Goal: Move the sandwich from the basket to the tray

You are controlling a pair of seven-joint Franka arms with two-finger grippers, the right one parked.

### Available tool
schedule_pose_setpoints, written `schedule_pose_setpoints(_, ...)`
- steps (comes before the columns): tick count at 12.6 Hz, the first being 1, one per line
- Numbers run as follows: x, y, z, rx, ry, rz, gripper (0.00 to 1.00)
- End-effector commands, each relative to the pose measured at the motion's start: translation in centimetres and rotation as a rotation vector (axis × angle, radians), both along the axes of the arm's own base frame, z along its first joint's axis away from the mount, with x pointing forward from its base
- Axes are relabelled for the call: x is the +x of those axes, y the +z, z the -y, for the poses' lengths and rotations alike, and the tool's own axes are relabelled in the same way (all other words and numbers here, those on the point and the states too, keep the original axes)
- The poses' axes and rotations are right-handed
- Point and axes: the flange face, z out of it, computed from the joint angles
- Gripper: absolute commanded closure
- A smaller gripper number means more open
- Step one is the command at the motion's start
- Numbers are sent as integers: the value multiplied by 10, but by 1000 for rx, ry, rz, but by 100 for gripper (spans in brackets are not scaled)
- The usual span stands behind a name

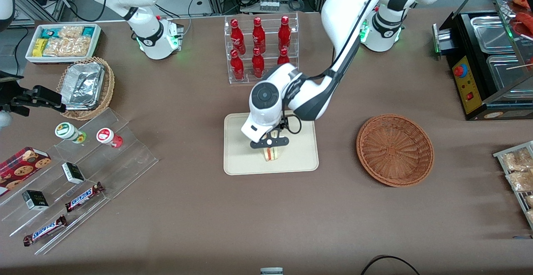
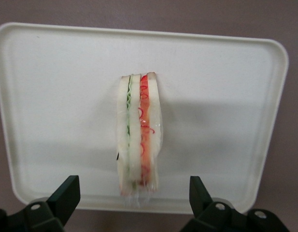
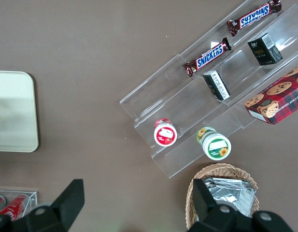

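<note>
one sandwich (image 2: 139, 133) on edge on tray (image 2: 52, 87), layers showing; gripper (image 2: 134, 195) spread above.

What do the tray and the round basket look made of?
The tray under the open gripper looks like matte cream plastic or fibre composite: smooth, moulded rounded rim. The basket looks like reddish-brown woven wicker, its weave rings visible.

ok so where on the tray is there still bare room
The sandwich stands mid-tray; bare cream surface lies between it and the rim on either flank. The open tool hangs over it, crowding the middle. The basket is empty.
</note>
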Motion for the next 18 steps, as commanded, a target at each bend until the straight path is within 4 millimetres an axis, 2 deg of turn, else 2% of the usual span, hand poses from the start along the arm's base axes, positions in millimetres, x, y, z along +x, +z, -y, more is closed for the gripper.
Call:
schedule_pose_setpoints(1, 4, 56, -15, -3, 21, -7, 0)
schedule_pose_setpoints(3, 13, 90, -33, -22, 2, 19, 0)
schedule_pose_setpoints(5, 32, 121, -73, -20, 33, 12, 0)
schedule_pose_setpoints(6, 34, 132, -90, -2, 36, -8, 0)
schedule_pose_setpoints(8, 60, 151, -144, -10, 48, -17, 0)
schedule_pose_setpoints(10, 63, 155, -176, -12, 8, -48, 0)
schedule_pose_setpoints(13, 72, 172, -243, -24, -31, -48, 0)
schedule_pose_setpoints(16, 66, 192, -320, -40, -90, -42, 0)
schedule_pose_setpoints(18, 55, 204, -361, -38, -126, -54, 0)
